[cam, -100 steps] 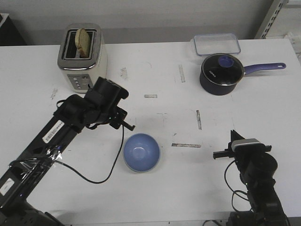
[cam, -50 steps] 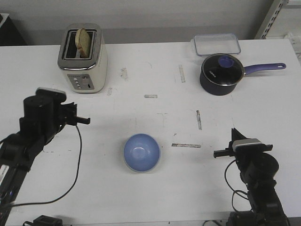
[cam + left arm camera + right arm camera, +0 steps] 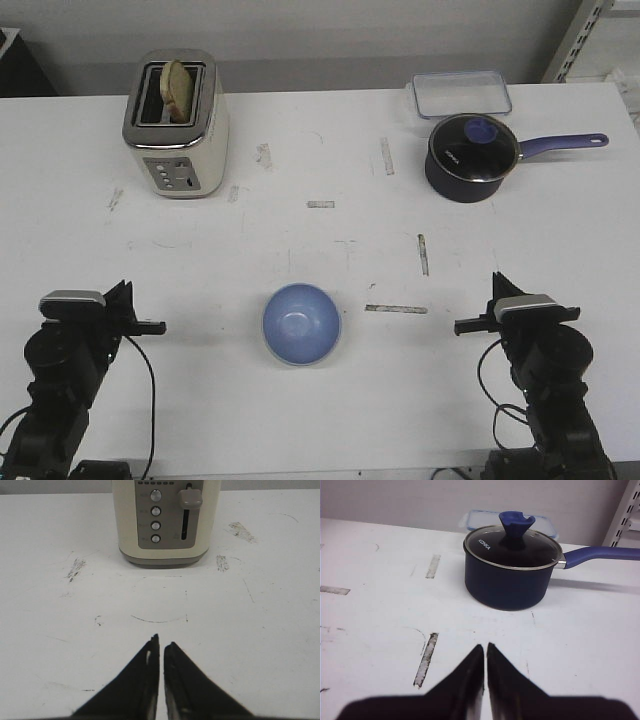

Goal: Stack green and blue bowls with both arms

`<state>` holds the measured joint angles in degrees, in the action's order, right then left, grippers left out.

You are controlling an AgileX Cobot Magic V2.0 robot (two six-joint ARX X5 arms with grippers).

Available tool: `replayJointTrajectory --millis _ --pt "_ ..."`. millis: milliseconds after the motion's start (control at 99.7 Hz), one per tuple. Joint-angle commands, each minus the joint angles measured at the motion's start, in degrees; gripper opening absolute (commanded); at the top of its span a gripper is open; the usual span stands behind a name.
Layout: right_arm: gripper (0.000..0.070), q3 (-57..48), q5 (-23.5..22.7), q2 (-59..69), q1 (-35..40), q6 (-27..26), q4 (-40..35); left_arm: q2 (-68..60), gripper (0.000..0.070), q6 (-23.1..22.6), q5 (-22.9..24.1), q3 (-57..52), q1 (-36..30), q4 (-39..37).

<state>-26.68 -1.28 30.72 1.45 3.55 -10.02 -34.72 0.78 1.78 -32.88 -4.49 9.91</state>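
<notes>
The light blue bowl sits upright on the white table, front centre, between my two arms. The mint green bowl does not show as a separate thing in any view. My left gripper is shut and empty, low at the front left, well to the left of the bowl. In the left wrist view it points over bare table toward the toaster. My right gripper is shut and empty at the front right. In the right wrist view it points toward the saucepan.
A cream toaster with a slice of bread stands at the back left, also in the left wrist view. A dark navy saucepan with a purple handle and a clear lidded box stand at the back right. Tape marks dot the table.
My left arm has pulled back from beside the bowl, near the toaster, to the table's front left. The bowl and the right arm have not moved.
</notes>
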Motion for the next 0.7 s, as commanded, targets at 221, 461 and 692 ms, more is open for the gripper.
replayJointTrajectory --millis 221,461,692 --pt "0.0001 -0.3 0.2 0.0 0.0 -0.7 0.6 3.6 0.0002 -0.1 0.2 -0.3 0.1 -0.7" --pt "0.0001 -0.3 0.2 0.0 0.0 -0.7 0.6 7.6 0.0002 -0.1 0.1 -0.3 0.1 -1.0" --pt "0.0001 -0.3 0.2 0.0 0.0 -0.7 0.6 11.4 0.0002 -0.1 0.1 -0.3 0.1 -1.0"
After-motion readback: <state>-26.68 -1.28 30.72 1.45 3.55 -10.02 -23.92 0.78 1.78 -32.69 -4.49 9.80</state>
